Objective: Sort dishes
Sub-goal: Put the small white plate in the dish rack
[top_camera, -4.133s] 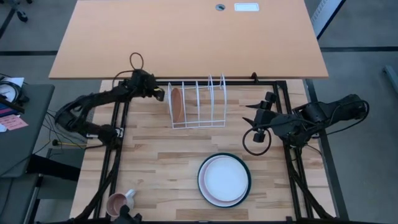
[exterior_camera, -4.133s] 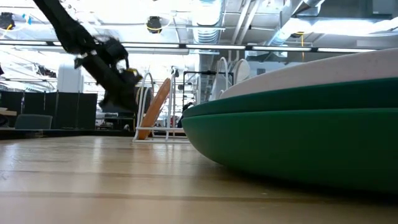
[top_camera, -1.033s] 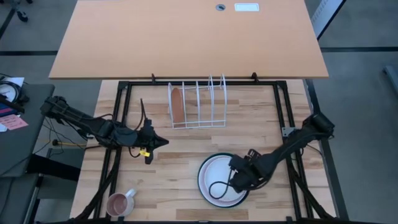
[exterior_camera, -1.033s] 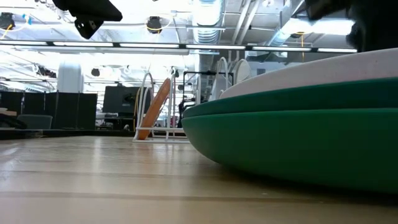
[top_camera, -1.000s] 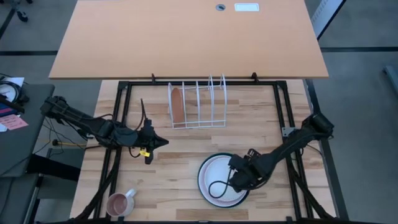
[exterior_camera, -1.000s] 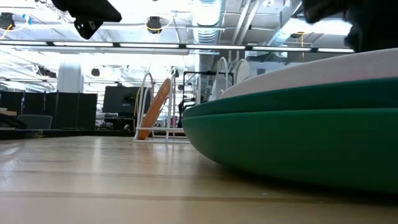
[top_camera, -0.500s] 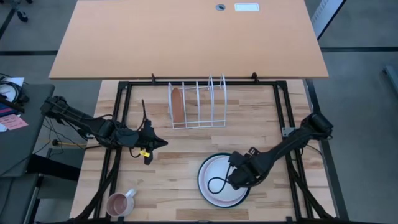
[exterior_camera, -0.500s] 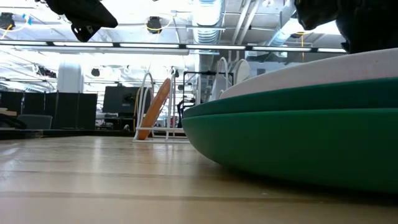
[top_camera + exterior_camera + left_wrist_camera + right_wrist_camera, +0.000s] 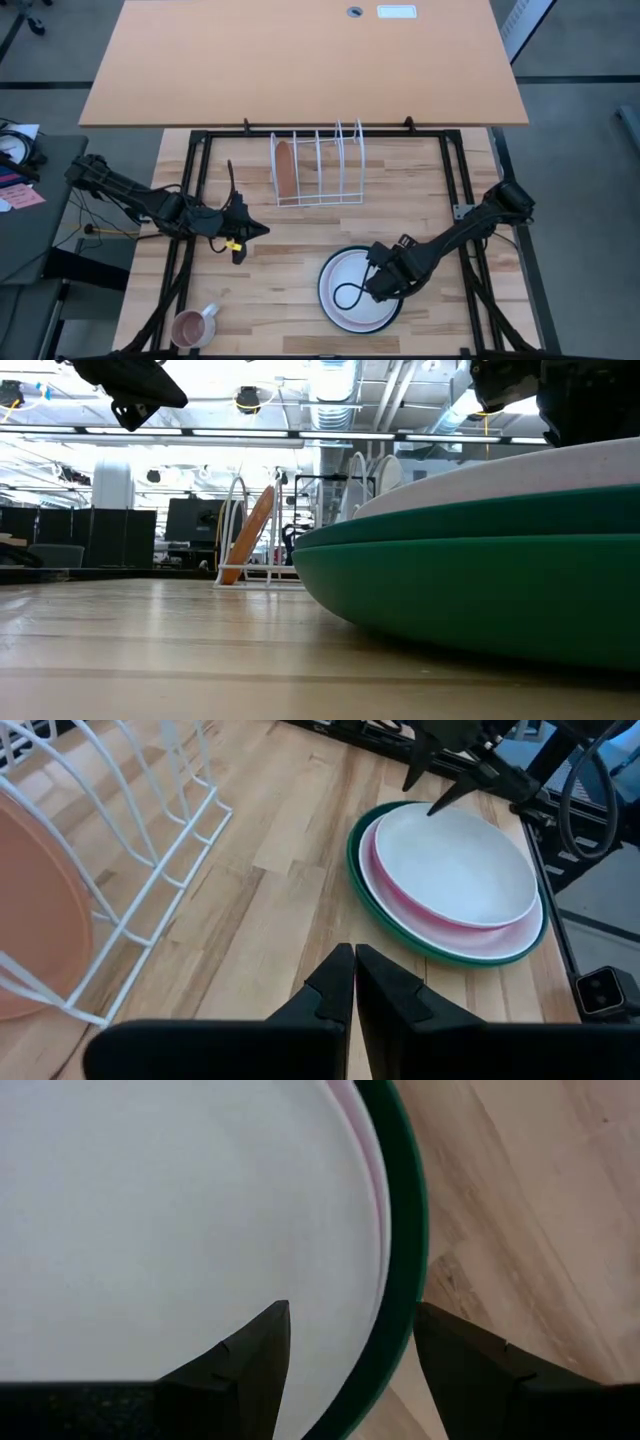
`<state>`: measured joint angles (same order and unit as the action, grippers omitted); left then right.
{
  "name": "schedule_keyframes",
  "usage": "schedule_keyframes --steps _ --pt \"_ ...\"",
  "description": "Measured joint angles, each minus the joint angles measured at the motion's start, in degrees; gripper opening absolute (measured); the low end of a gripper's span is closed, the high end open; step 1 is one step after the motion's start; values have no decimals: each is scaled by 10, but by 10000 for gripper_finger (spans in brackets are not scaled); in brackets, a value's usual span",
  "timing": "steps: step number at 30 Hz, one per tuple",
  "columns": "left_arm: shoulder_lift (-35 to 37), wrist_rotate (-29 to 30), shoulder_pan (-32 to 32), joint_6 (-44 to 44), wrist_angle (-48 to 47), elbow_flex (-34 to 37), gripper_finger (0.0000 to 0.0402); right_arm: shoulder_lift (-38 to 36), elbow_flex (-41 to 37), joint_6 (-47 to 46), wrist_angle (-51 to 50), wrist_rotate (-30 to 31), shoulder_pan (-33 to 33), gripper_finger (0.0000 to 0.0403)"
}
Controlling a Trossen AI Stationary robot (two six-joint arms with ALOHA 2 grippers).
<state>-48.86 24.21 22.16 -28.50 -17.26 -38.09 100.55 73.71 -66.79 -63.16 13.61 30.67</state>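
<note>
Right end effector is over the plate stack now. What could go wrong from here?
The right end effector straddles the stack's rim, open. The white plate, pink plate and green plate nest closely, so it may pinch two at once. A tilted lift could let the white plate slide off. The left end effector waits shut, clear of the rack.

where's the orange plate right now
In the high view the orange plate stands on edge in the leftmost slot of the white rack, at the table's far side, well apart from the plate stack near the front.

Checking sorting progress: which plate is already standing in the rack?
The orange-brown plate, upright in the white wire rack. The white plate, pink plate and green plate lie stacked flat.
</note>
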Motion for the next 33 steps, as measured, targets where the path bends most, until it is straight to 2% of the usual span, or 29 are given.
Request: schedule_keyframes --steps 9,15,22,27,33 --pt "0 0 0 -3 -1 0 10 0 0 -5 -9 16 -9 217" --pt "0 0 0 -3 -1 0 10 0 0 7 -9 59 -9 217" --pt "0 0 0 -9 -1 0 11 0 0 4 -6 58 -8 217" --pt "0 0 0 -13 -1 0 10 0 0 4 8 18 -8 217" --pt "0 -1 0 -16 -1 0 11 0 0 -3 -1 15 -9 217"
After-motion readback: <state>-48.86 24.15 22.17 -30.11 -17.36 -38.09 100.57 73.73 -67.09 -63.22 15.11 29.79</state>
